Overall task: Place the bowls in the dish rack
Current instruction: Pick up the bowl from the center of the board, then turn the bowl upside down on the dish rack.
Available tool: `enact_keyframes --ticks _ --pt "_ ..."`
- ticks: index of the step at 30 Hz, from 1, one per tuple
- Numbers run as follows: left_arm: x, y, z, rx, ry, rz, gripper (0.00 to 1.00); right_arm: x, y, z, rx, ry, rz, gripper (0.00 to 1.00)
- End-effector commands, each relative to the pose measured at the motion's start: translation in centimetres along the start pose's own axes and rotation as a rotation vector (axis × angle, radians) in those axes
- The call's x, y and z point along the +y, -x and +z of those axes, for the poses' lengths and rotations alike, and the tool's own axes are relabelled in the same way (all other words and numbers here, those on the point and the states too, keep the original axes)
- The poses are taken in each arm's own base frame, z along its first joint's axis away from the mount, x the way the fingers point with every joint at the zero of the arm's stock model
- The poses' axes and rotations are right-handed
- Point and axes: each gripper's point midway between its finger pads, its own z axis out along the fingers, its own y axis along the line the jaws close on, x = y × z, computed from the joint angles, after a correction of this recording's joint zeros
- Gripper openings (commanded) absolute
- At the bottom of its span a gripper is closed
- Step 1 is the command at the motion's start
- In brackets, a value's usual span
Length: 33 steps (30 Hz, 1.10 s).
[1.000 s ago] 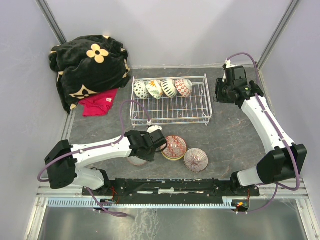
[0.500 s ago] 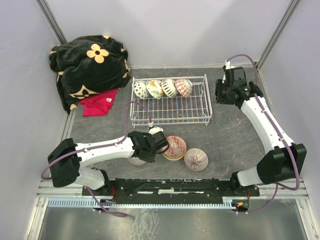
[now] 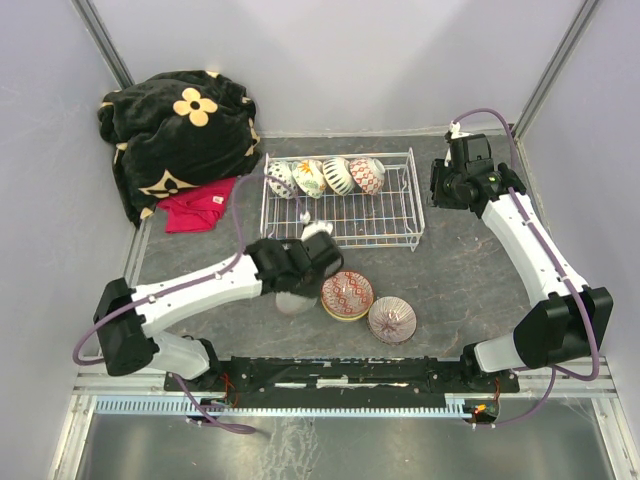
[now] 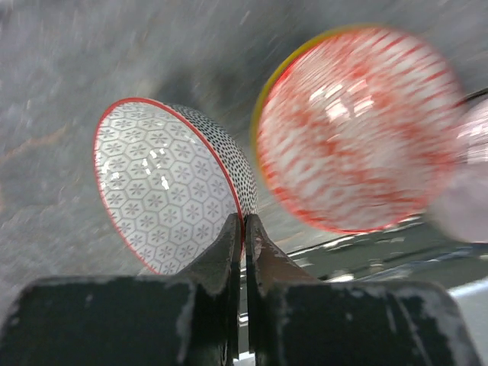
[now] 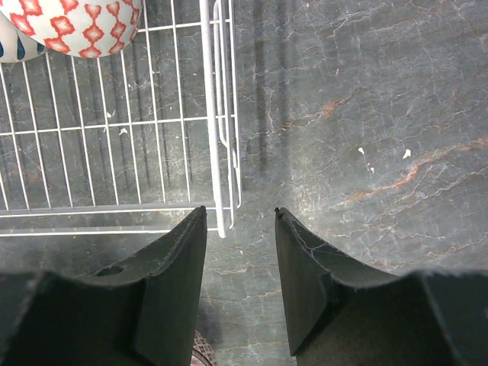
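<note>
From above, my left gripper [image 3: 303,282] sits just on the near side of the dish rack [image 3: 418,214], with the hexagon bowl [image 3: 293,304] under it. The rack lies straight ahead and slightly to the right, its long axis running left to right. Four bowls [image 3: 325,177] stand on edge along its far side, and the near strip of the grid is bare, so I judge the carry to be a short push away from my base. A red-patterned bowl [image 3: 347,295] and a purple bowl [image 3: 392,320] wait on the table [image 3: 470,270] to the right. In my left wrist view the fingers [image 4: 229,252] are clenched on the red rim of the hexagon bowl [image 4: 164,194], which is tipped with its inside towards the camera. The red-patterned bowl [image 4: 358,130] is a blur just beside it. In my right wrist view my right gripper [image 5: 240,217] hangs released and holds nothing. It is just off the rack's right-hand corner [image 5: 216,194], nearer the rack but without a bowl.
</note>
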Motion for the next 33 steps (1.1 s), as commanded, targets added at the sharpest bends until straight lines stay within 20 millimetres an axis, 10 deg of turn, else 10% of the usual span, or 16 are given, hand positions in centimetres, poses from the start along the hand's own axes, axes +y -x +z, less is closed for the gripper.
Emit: enact_keyframes --ticks 1,6,17,24,33 --pt "-3.7 12.0 -7.7 -0.293 -0.273 -0.063 0.03 0.1 2.0 -1.1 -0.077 0.010 0.004 0.49" --pt "-8.0 23.3 -12.4 -0.482 -0.536 -0.059 0.03 -0.5 2.9 -1.1 -0.094 -0.031 0.016 0.49" --pt "-15.1 38.4 -11.1 -0.690 -1.060 -0.210 0.03 -2.0 5.0 0.3 -0.087 -0.074 0.073 0.48" --pt "-14.0 41.7 -8.6 -0.811 -1.184 -0.357 0.03 -2.4 5.5 1.6 -0.070 -0.075 0.093 0.48" --pt "-11.2 41.3 -4.0 -0.814 -1.219 -0.499 0.03 -0.7 5.8 3.1 -0.083 0.021 0.079 0.48"
